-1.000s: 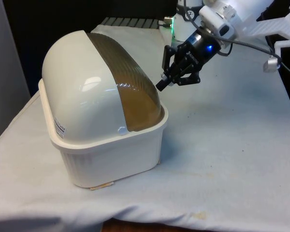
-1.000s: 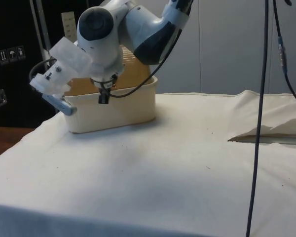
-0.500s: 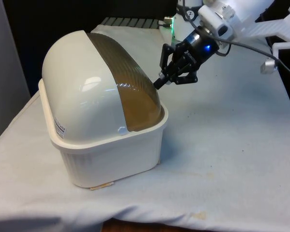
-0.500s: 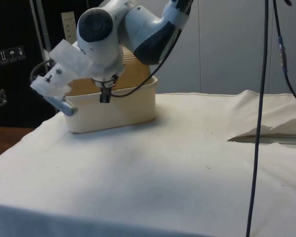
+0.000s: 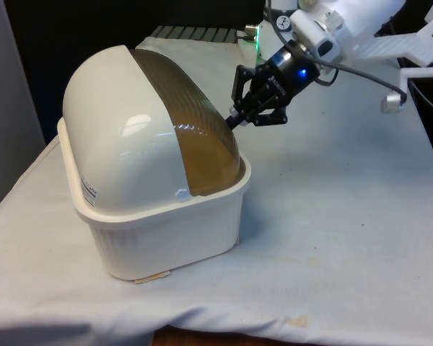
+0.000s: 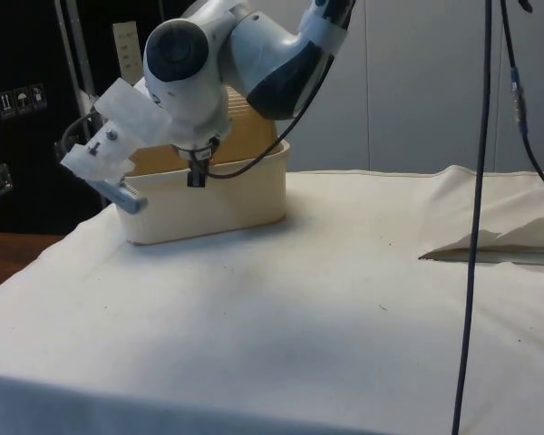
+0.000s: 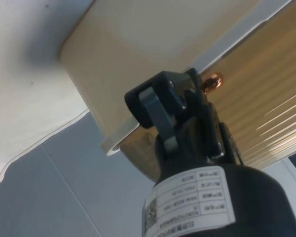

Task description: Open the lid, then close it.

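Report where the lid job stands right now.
Done: nothing on the lid itself; the brown roll-top lid is down over the cream bread box. In hand: the gripper is right at the lid's far edge, and the wrist view shows it beside a small copper knob, not visibly gripping it. Left: open the lid, then close it.

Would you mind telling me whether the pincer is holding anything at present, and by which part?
Nothing is held: the pincer is shut beside the lid, near its knob.
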